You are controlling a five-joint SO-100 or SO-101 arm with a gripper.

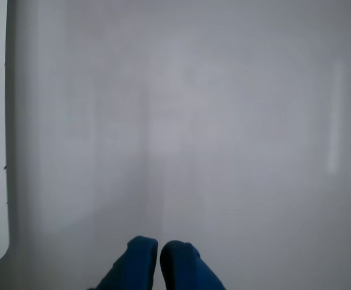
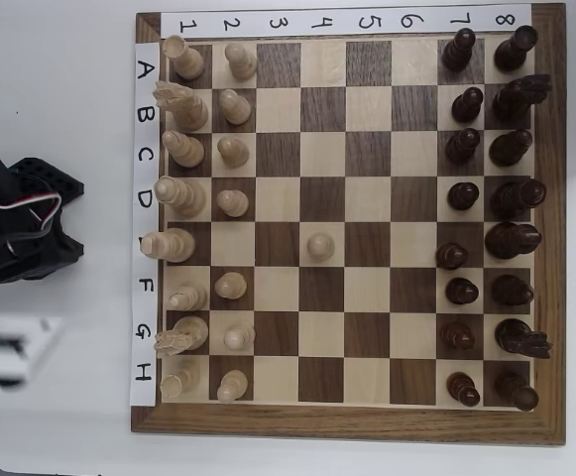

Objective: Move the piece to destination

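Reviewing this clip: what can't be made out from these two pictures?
- Gripper, wrist view: only the blue fingertips show, close together; the bottom edge cuts off the rest. The view faces a blank grey surface, no board.
- Arm, overhead view: cut by the left edge; its gripper is not seen there.
- Destination: no drawn ring is visible on the chessboard.
- The lone advanced pale pawn could be the piece; this is uncertain.

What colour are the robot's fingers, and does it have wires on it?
In the wrist view the gripper has two rounded, bright blue fingertips, smooth like plastic. In the overhead view the arm at the left edge is made of black blocky parts, with thin red and white cables looping over it. A blurry white part sits below that. No markings are visible.
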